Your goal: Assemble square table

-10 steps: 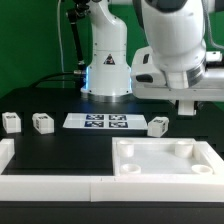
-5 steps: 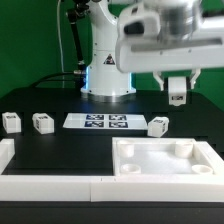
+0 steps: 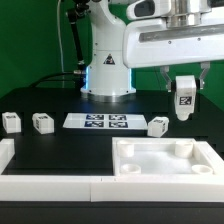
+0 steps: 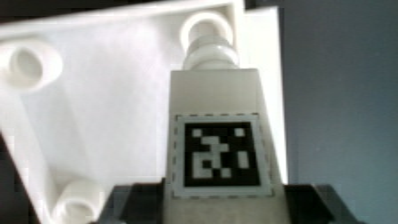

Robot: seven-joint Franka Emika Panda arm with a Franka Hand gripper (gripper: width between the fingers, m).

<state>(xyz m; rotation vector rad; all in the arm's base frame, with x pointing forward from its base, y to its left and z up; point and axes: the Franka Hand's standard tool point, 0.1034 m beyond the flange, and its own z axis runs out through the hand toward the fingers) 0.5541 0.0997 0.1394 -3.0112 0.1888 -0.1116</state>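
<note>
Square tabletop slab (image 3: 160, 171) lying hollow face up below the fingers, gripper (image 3: 184, 92) clamped on one tagged leg (image 3: 184, 101) hanging upright between them, three loose legs (image 3: 158, 125) resting lower, two at the exterior view's left and one right of centre.

robotics lab, green backdrop (image 3: 30, 40), black worktop (image 3: 60, 142), tagged marker board (image 3: 96, 122), robot arm base (image 3: 106, 65)

Exterior view is looking bright and evenly lit from above. The white arm housing (image 3: 170, 40) in the exterior view's upper right is blowing out and smearing slightly. The black worktop (image 3: 60, 145) is swallowing shadow detail. The square slab (image 3: 160, 182) is glaring white with faint rim shading. Wrist view is coming out soft and blurry: the leg (image 4: 219, 120) tag is reading fuzzy and the slab (image 4: 89, 110) is washing out.
</note>
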